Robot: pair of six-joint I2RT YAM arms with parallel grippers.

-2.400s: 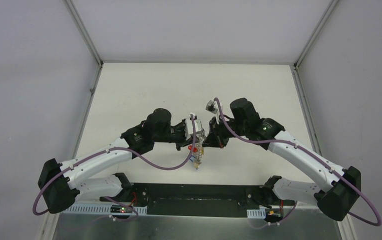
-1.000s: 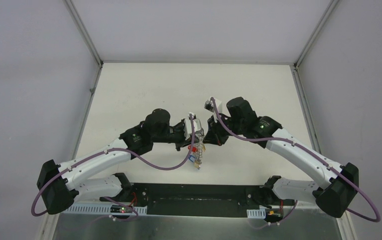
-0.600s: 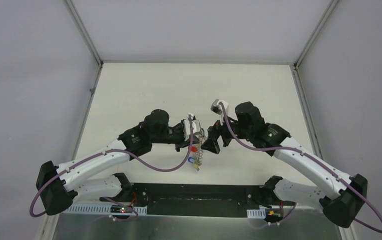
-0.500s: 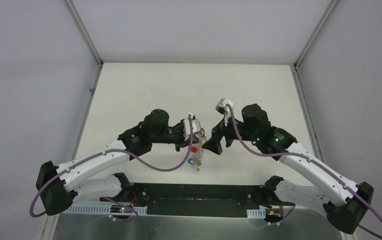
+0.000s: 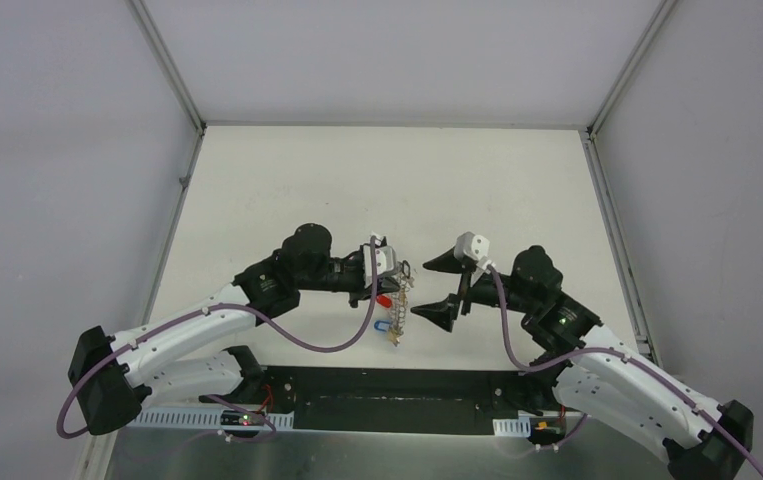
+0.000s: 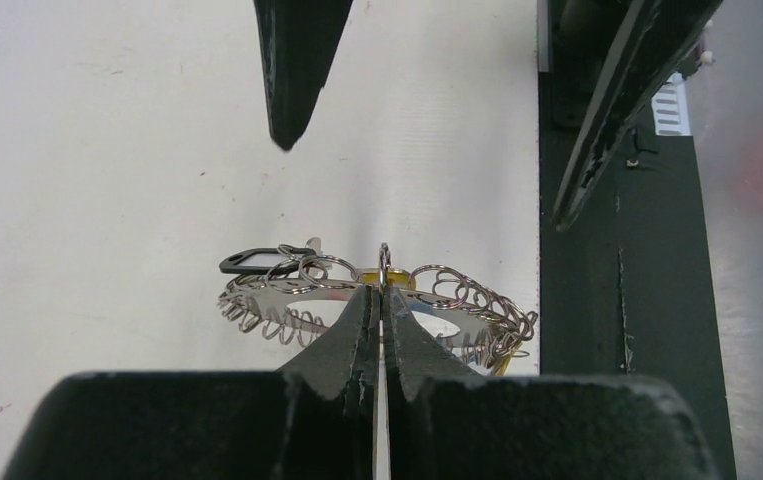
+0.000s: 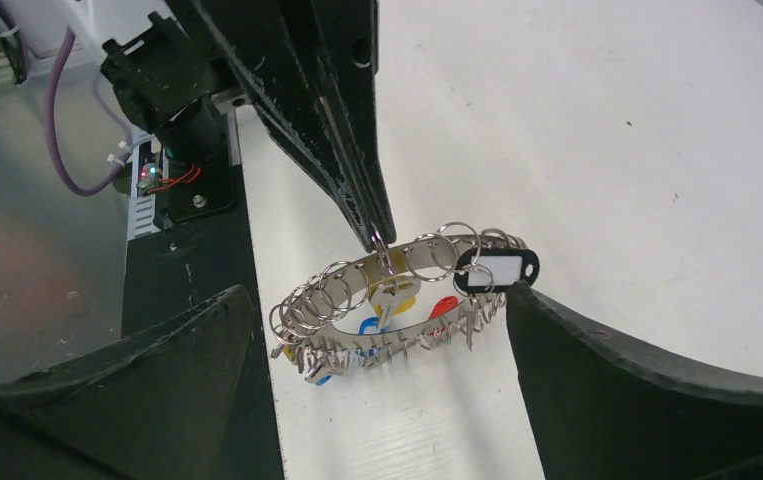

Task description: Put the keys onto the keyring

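Wiry, looped metal keyring (image 7: 342, 298), glossy plastic-headed keys (image 7: 444, 306), tapered black left pincer (image 6: 381, 292)

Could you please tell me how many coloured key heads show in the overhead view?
3 along the ring: a red head farthest from the arm bases, a blue head nearer, a yellowish head nearest. Others may be hidden among the coils.
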